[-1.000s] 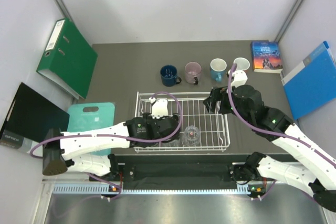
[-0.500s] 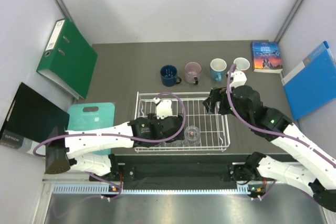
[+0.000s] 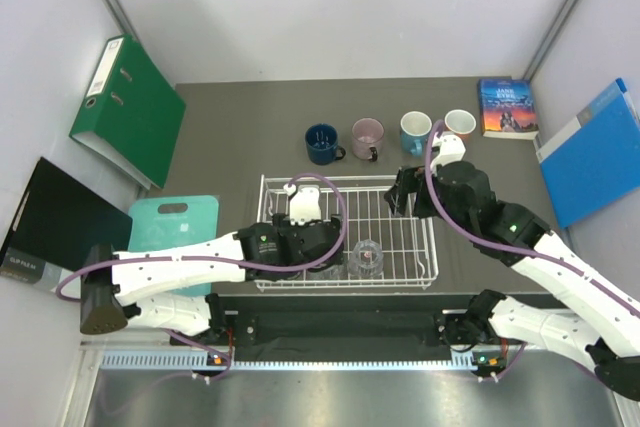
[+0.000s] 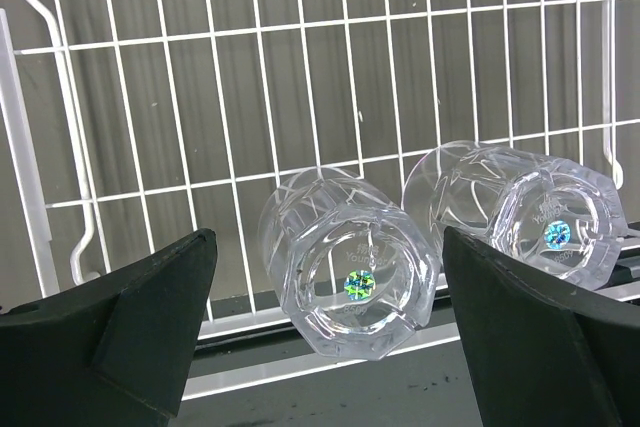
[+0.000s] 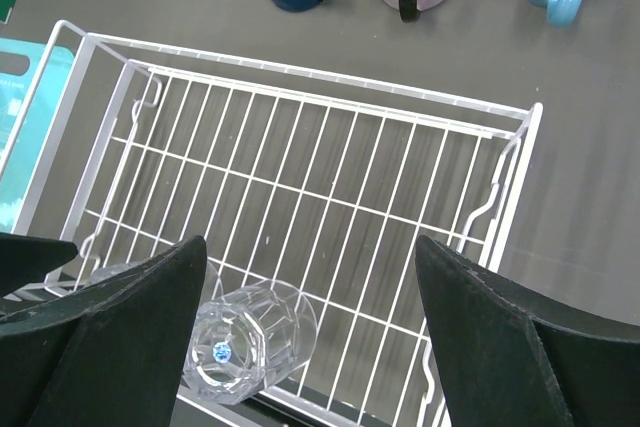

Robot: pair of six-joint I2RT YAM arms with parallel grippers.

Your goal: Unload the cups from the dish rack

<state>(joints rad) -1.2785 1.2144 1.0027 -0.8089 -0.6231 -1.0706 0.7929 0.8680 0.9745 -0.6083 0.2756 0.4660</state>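
The dish rack [image 3: 375, 217] is a white, low-sided rectangle of thin wire, its floor a grid of long narrow bars, and it sits on the dull dark grey tabletop [image 3: 240, 137]. It holds only the two glass tumblers. Both are clear, with faceted cut walls and thick bases that each carry a small shiny sticker. They stand upside down next to each other against the rack's near rim, first tumbler [image 4: 350, 262] and second tumbler [image 4: 520, 217]. Whether they touch is unclear.

The left pincer [image 4: 328, 237] hangs over the rack's near side. Its black fingers are spread wide to either side of the first tumbler, without touching it. The right pincer [image 5: 310, 247] hovers above the rack's far right corner, its fingers also apart and holding nothing.

Beyond the rack's far rim, four glossy handled mugs stand upright in a row on the tabletop: navy mug [image 3: 322, 143], pink mug [image 3: 367, 135], light blue mug [image 3: 415, 131] and orange mug [image 3: 460, 123].

A flat teal cutting board [image 3: 172, 222] with rounded corners lies just left of the rack. A green binder [image 3: 128, 107] leans further left and back. A book [image 3: 506, 107] lies beyond the rack's far right corner.
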